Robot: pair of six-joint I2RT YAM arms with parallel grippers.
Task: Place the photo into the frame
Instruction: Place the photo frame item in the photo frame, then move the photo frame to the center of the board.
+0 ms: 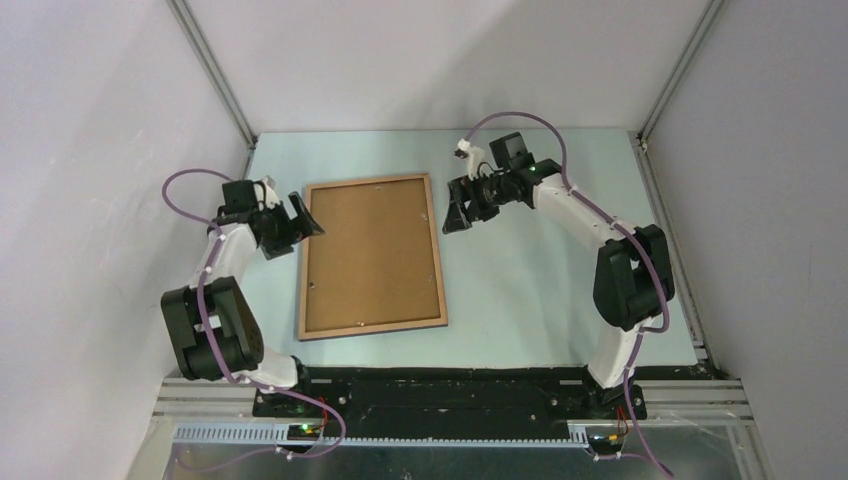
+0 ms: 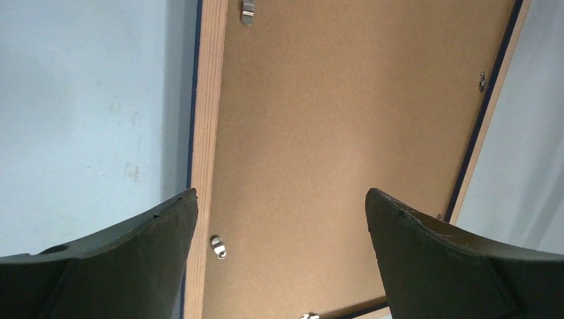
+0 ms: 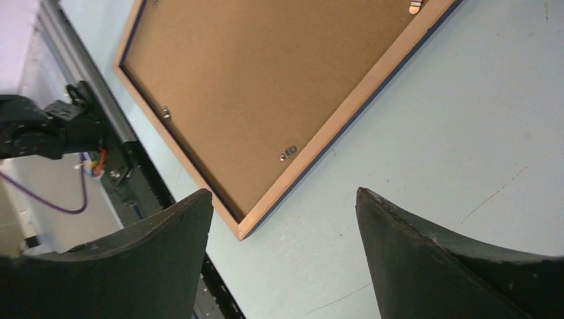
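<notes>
The frame (image 1: 372, 330) lies flat on the left half of the table, its light wood face up, with a plain brown backing board (image 1: 370, 255) filling it. No photo shows in any view. My left gripper (image 1: 305, 222) hovers open at the frame's upper left edge; in the left wrist view it (image 2: 281, 193) looks down on the wood rail (image 2: 207, 100) and the board (image 2: 346, 113). My right gripper (image 1: 455, 215) hangs open just right of the frame's top right corner, holding nothing. The right wrist view has this gripper (image 3: 284, 193) over bare table beside a frame corner (image 3: 332, 129).
Small metal clips (image 2: 217, 246) (image 3: 288, 153) sit along the frame's inner edge on the board. White walls and aluminium posts (image 1: 215, 70) close in the table. The black base rail (image 1: 450, 385) runs along the near edge.
</notes>
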